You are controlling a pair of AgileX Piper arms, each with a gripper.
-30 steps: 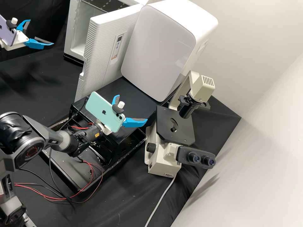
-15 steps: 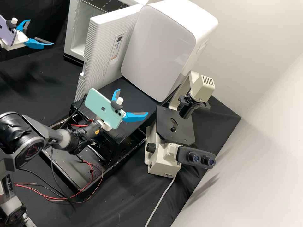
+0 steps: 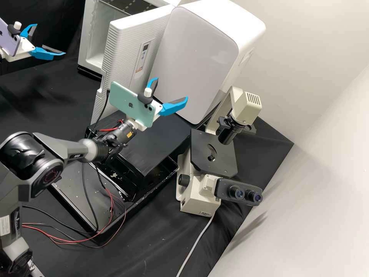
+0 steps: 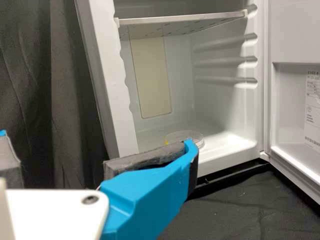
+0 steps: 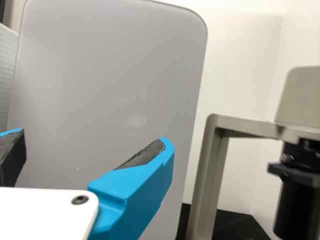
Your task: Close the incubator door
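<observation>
In the high view my left gripper [image 3: 50, 39] stands open at the far left, apart from the incubator [image 3: 94, 54], whose ribbed white door [image 3: 132, 50] is swung wide open. My right gripper [image 3: 172, 88], closed and holding nothing, hangs at the centre, on the outer side of the door and in front of the white cabinet. In the left wrist view, the left gripper [image 4: 97, 140] faces the incubator's inside [image 4: 210, 105], with the door's inner face [image 4: 295, 110] beside it. The right wrist view has the right gripper [image 5: 94, 137] with its fingers closed; a strip of the door [image 5: 7, 70] shows.
A white cabinet [image 3: 192, 61] stands beside the door. Nearer the wall is a microscope [image 3: 213, 154]. A black stand [image 3: 150, 142] and tray with red and black wires lie below the right gripper. A clear round dish [image 4: 186, 137] sits inside the incubator.
The right arm has risen and swung a little to the right and away from the high camera, its gripper closing. The left gripper and the door have kept still.
</observation>
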